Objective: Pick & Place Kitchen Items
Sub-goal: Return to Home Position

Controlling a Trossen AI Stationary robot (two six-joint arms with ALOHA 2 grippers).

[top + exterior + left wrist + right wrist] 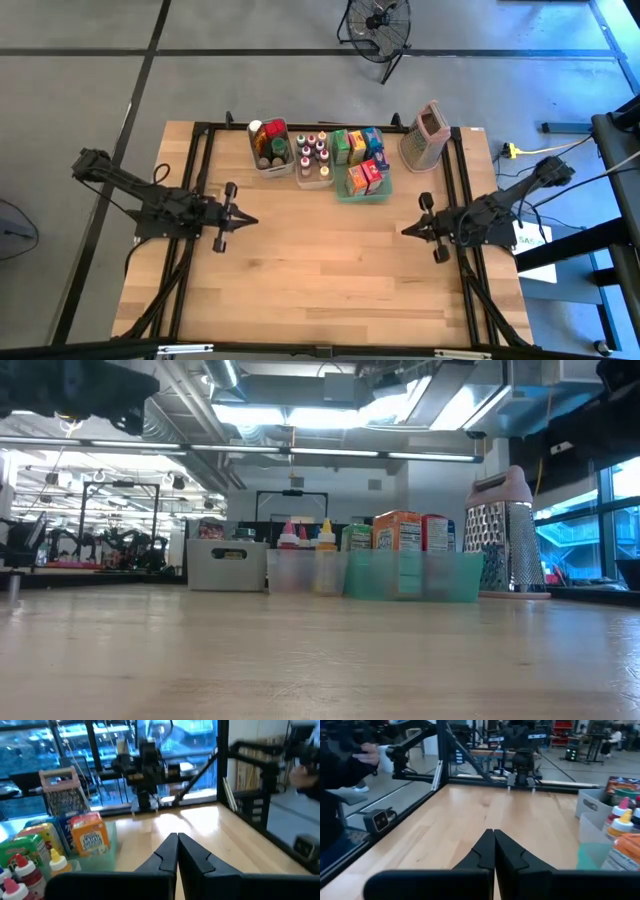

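I am judging this the homing step: left jaws at nine o'clock, right jaws at three, both together, empty; kitchen items (pixel 355 150) sitting binned at twelve; next, merely parking.

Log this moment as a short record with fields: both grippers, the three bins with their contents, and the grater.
left gripper: over left side of table, jaws shut, holding nothing
right gripper: over right side of table, jaws shut, holding nothing
gray bin: seasoning bottles and jars
transparent bin: small colour-capped bottles
green bin: boxes, upright
box grater: upright, beside green bin
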